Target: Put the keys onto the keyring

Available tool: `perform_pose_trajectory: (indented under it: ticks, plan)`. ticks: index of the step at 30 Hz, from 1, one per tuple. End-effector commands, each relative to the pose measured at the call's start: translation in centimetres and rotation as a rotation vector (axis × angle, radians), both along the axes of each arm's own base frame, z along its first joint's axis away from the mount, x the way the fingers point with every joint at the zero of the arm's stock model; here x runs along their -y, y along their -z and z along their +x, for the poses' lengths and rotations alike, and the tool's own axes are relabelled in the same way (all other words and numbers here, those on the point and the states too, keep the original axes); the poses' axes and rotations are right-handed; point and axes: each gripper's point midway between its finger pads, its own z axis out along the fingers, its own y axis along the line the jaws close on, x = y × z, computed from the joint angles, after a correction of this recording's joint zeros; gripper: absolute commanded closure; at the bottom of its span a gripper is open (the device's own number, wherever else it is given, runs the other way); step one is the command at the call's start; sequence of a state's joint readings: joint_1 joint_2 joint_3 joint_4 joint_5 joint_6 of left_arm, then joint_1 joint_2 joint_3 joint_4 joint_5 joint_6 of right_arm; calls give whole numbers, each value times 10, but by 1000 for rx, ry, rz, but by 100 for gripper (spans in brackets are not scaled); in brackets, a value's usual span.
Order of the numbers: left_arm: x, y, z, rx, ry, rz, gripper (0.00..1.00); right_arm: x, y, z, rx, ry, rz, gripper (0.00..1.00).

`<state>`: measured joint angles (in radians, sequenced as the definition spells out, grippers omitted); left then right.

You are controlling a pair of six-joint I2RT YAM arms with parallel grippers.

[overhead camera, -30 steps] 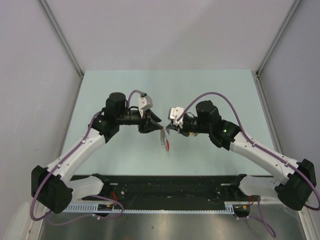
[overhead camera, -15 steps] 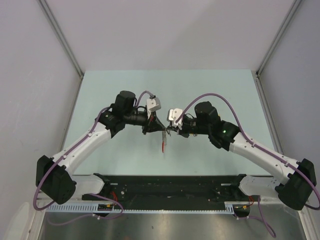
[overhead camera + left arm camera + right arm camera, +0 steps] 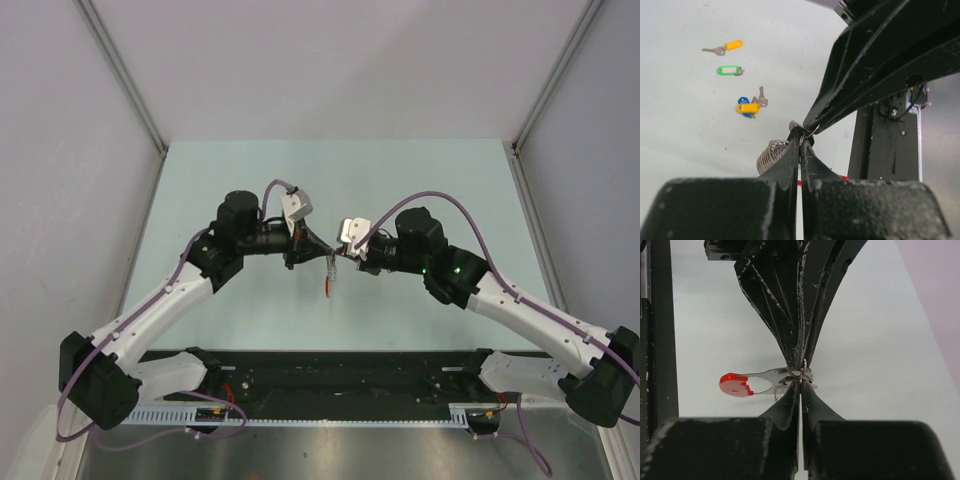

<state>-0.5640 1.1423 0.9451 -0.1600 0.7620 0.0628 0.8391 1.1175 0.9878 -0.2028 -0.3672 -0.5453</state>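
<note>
1. Left end effector (image 3: 801, 145) and right end effector (image 3: 801, 390) meet tip-to-tip above the pale green worktop (image 3: 680, 125). Both are closed, pinching the grey metal coiled-wire keyring (image 3: 769, 156) btwn them. Its red oval tag (image 3: 736, 384) hangs free.
2. Keyring is prob. light, floppy, slippery and apt to swing. Best hold is the small wire loop (image 3: 813, 131), not the coil.
3. Yellow-headed key (image 3: 727, 46), green-headed key (image 3: 729, 70) and blue-and-yellow-headed key (image 3: 747, 106) lie on the worktop, well apart from the keyring. They look tiny, stiff, flat, so grip by plastic head. Black-headed key not seen.
</note>
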Motion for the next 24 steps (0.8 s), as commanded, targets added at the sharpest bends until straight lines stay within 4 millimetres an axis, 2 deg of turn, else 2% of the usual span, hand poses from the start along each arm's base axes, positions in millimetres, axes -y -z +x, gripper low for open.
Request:
perform_pose_trajectory:
  ticks: [1,5,6,8,9,10,12,13,15,17,18,19,21,24]
  plan:
    - [-6,-36,19,59,-158,-130,100,4,-16,-5,6,43,33,100]
    - [-16,-43,23,50,-259,-189,100,3,-13,-12,-15,48,53,100]
    - [-19,-50,27,69,-294,-219,100,2,-8,-14,-28,47,56,100]
    - [-22,-49,24,42,-325,-265,100,0,-8,-17,-31,46,72,100]
    - [-24,-58,27,65,-345,-311,99,-4,-5,-21,-35,36,80,100]
    - [-25,-52,25,51,-352,-325,100,-6,-4,-23,-45,35,89,100]
    - [-26,-61,24,44,-360,-396,100,-11,-4,-26,-43,36,108,100]
    - [-25,-55,22,25,-358,-404,100,-13,-1,-27,-53,39,113,100]
    - [-24,-59,19,14,-355,-450,100,-17,-4,-27,-43,46,136,100]
    - [-26,-53,20,1,-382,-468,100,-22,4,-29,-64,42,124,100]
    - [-28,-59,18,16,-387,-491,100,-27,-2,-28,-49,39,150,100]
    - [-30,-55,20,12,-409,-494,100,-30,0,-30,-50,32,148,100]
    - [-34,-64,19,24,-423,-539,100,-35,3,-29,-54,34,146,100]
    - [-33,-60,17,14,-417,-551,100,-39,2,-29,-40,35,153,100]
